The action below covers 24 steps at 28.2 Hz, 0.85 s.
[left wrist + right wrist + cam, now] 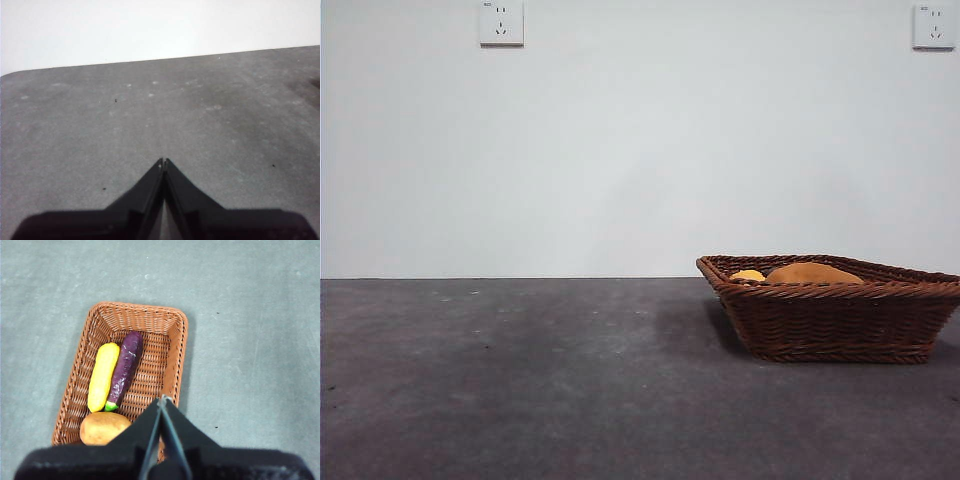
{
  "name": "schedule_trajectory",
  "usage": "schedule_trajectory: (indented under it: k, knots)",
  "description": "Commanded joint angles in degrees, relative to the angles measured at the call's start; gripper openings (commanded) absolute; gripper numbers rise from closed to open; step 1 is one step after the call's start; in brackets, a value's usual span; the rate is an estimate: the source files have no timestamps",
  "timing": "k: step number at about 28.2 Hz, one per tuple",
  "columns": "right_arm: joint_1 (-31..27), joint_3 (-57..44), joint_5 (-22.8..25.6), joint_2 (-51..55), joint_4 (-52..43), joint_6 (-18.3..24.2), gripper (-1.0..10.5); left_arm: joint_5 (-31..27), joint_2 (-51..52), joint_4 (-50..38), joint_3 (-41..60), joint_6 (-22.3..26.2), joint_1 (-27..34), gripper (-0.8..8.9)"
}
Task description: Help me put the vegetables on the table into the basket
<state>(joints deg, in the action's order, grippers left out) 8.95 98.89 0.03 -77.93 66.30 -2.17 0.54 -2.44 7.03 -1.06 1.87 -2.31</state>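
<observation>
1. Right wrist view looks straight down on the basket (172,347), and all three vegetables lie inside it on the woven floor.
2. The yellow ridged oblong (103,376) and the slim purple eggplant (124,368) lie side by side, touching along their lengths; the eggplant's green cap points toward the potato.
3. The potato (101,427), a rounded orange-brown lump, sits at the basket end below the right gripper, just beside the ends of the other two.
4. The right gripper (163,401) hangs above the basket's rim, its black jaws pressed together with nothing between them.
5. The left gripper (163,163) hovers over bare table (75,130), jaws likewise pressed together and empty.
6. Front view shows the basket (835,325) standing on the table (520,380) at the right, its wicker sides flared under a braided rim; only the tops of the potato (813,273) and the oblong (748,275) rise above it.
7. The table is dark grey and matte, with faint pale scuffs.
8. Two white wall sockets (501,22) sit high on the plain wall behind.
</observation>
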Motion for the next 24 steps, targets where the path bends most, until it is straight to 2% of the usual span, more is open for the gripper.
schedule_trajectory:
  k: [1,6,10,11,13,16,18,24]
  knots:
    - [0.0,-0.1,0.1,-0.3,-0.4,-0.4,0.0,-0.2,-0.7,-0.2,0.6,-0.2,0.1,-0.03]
    - [-0.4,-0.2,1.9,2.1,-0.5,-0.4,0.0,-0.2,-2.3,-0.2,0.6,-0.2,0.1,-0.03]
    - [-0.4,-3.1,2.4,11.2,-2.7,-0.4,0.0,-0.2,-2.9,-0.2,0.6,-0.2,0.1,-0.03]
    - [-0.4,-6.4,2.4,14.5,-6.6,-0.2,0.0,-0.1,-3.1,-0.2,0.6,-0.2,0.1,-0.03]
    - [-1.1,-17.1,3.2,22.8,-18.9,3.3,0.0,-0.2,-3.3,-0.2,0.6,-0.2,0.1,-0.03]
    - [-3.8,-38.6,3.5,37.2,-39.5,3.7,0.0,-0.2,-3.3,-0.2,0.6,-0.2,0.1,-0.03]
    - [-5.7,-53.1,4.1,46.6,-48.4,3.7,0.0,-0.2,-3.3,-0.2,0.6,-0.2,0.1,-0.03]
    - [-9.0,-75.5,4.1,63.8,-48.3,3.7,0.0,-0.2,-3.3,-0.2,0.6,-0.2,0.1,-0.03]
